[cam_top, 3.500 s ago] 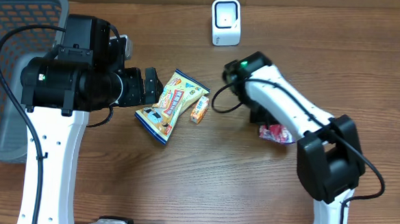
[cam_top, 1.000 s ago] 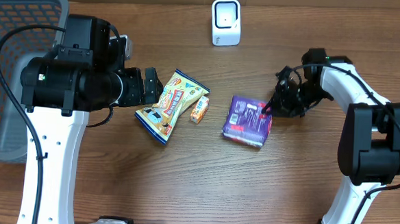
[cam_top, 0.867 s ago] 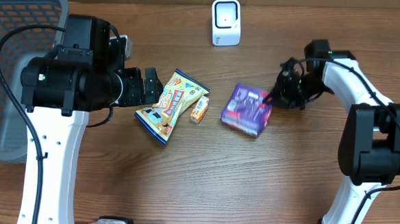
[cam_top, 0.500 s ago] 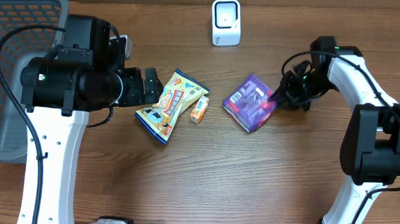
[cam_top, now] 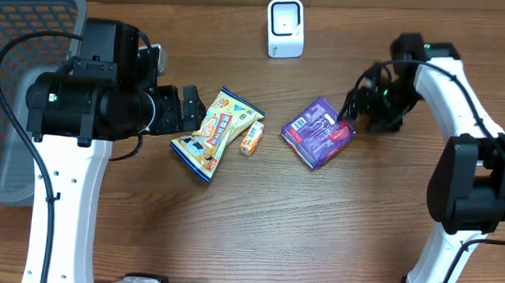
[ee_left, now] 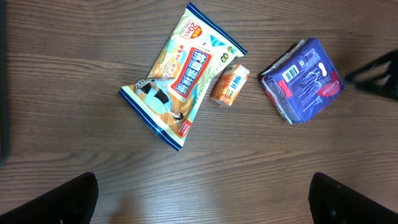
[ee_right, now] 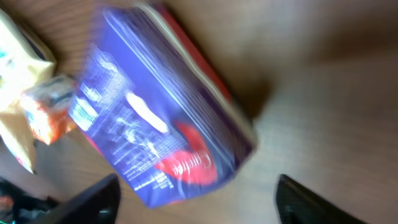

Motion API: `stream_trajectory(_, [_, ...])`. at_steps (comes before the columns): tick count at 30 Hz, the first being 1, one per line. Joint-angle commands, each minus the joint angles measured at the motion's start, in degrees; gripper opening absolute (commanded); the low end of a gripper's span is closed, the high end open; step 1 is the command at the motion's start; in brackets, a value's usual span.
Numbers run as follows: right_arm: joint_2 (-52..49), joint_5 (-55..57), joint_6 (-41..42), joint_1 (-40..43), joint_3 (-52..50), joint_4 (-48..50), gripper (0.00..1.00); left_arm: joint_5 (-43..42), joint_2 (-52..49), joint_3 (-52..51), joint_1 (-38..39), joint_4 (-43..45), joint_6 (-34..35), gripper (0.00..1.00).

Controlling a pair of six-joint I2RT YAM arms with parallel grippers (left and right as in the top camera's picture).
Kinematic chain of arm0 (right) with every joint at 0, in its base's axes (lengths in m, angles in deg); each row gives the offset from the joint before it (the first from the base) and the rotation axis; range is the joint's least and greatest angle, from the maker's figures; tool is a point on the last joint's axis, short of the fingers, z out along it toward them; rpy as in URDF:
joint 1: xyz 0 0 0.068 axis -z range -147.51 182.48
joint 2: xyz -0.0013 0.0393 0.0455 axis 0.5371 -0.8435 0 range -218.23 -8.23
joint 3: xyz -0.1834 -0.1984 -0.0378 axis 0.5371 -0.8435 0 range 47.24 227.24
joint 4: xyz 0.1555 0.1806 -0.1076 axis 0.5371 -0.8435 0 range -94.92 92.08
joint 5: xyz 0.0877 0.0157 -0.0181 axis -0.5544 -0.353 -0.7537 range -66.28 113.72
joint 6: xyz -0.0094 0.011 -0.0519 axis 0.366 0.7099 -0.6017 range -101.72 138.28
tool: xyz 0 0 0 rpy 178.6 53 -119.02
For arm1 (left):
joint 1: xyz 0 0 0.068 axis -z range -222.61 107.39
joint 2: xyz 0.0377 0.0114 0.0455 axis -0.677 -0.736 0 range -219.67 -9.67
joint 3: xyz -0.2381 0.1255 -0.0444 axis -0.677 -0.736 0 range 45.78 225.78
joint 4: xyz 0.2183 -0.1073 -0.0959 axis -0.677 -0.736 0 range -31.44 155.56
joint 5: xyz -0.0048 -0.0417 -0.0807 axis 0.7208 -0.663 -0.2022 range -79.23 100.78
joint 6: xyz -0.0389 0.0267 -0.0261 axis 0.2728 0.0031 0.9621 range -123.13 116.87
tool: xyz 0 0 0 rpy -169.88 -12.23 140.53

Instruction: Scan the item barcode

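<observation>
right hand [cam_top: 354, 119] beside barcoded purple pack [cam_top: 319, 133]

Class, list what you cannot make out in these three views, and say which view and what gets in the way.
Purple pack: right wrist view, motion blur smears its print.
Grey basket: overhead view, cut off by the left edge.
Scanner: overhead view, face too small to read.
Orange carton: left wrist view, print too small to read.

small carton [cam_top: 252, 139] lies between snack bag [cam_top: 214, 135] and pack [cam_top: 319, 133]; scanner [cam_top: 285, 28] stands behind them.
</observation>
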Motion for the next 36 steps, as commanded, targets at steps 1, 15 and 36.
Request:
stream_trajectory(1, [0.6,0.4,-15.9,0.0,3.2,3.3,0.84,0.6,0.0,0.1,0.1,0.1,-0.4,1.00])
stream_trajectory(15, [-3.5,-8.4,-18.5,-1.6,-5.6,13.1,0.67,0.6,0.0,0.1,0.1,0.1,-0.4,1.00])
stream_trajectory(36, [-3.5,-13.7,-5.7,-1.4,-5.2,6.7,0.07,0.6,0.0,0.1,0.1,0.1,-0.4,1.00])
